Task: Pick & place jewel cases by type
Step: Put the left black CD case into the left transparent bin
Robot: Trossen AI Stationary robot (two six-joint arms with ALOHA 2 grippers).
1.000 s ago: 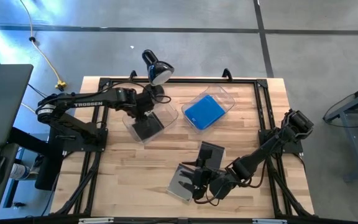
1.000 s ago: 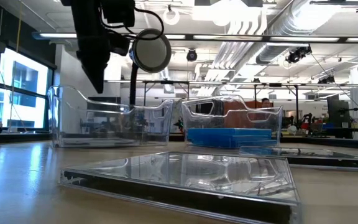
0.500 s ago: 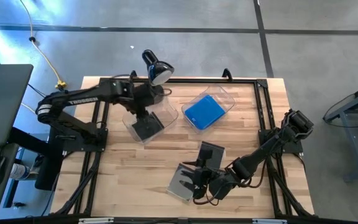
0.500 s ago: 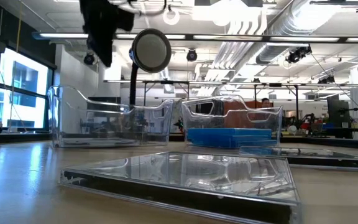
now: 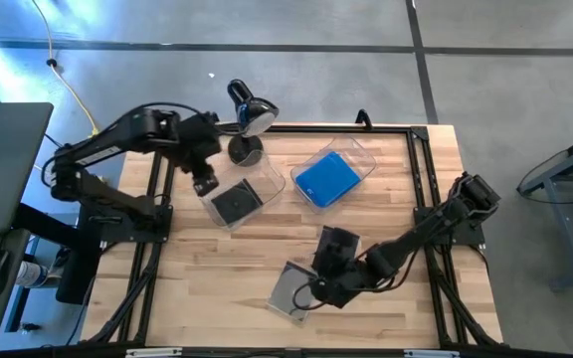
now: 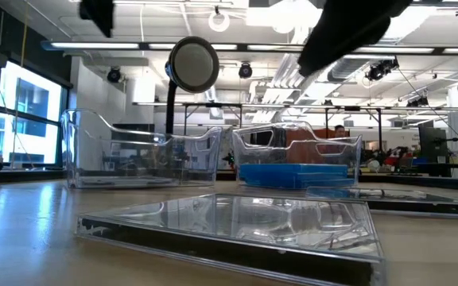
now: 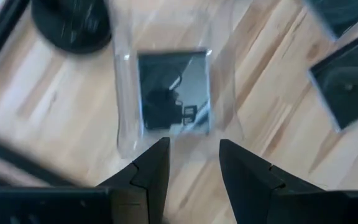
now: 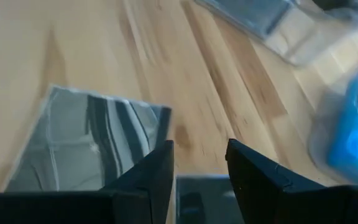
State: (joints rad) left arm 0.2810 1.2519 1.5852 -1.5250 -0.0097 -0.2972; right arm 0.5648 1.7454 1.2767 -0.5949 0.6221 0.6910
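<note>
Jewel cases, high view: one dark case point(image 5: 235, 203) lies in the left clear bin point(image 5: 267, 182); blue cases point(image 5: 326, 178) lie in the right clear bin point(image 5: 364, 154); two dark/clear cases lie loose on the table point(image 5: 207, 288), one point(image 5: 291, 291) near the front edge, the other point(image 5: 340, 239) just behind it.
Left gripper, high view: left gripper point(image 5: 204, 184) is beside the left bin's outer corner, close to the lamp base point(image 5: 246, 150); nothing seen in it.
Right gripper, high view: right gripper point(image 5: 316, 294) is over the rear loose case, the arm reaching in from the table's right edge.
Low view, cases: the near case point(image 6: 237, 226) lies flat in the foreground; the second loose case point(image 6: 396, 199) lies flat to the right behind it; the blue stack point(image 6: 296, 175) rests on the floor of its bin point(image 6: 296, 151); the other bin point(image 6: 141, 151) stands left of it, with the lamp head point(image 6: 194, 65) above.
Left wrist view: fingers point(image 7: 151, 174) stand apart with nothing between them; the dark case point(image 7: 173, 93) lies flat in its bin ahead.
Right wrist view: fingers point(image 8: 148, 177) stand apart, gripping nothing; the clear-lidded case point(image 8: 92, 146) lies on the wood just beyond them; the blue cases point(image 8: 356, 127) show farther off.
</note>
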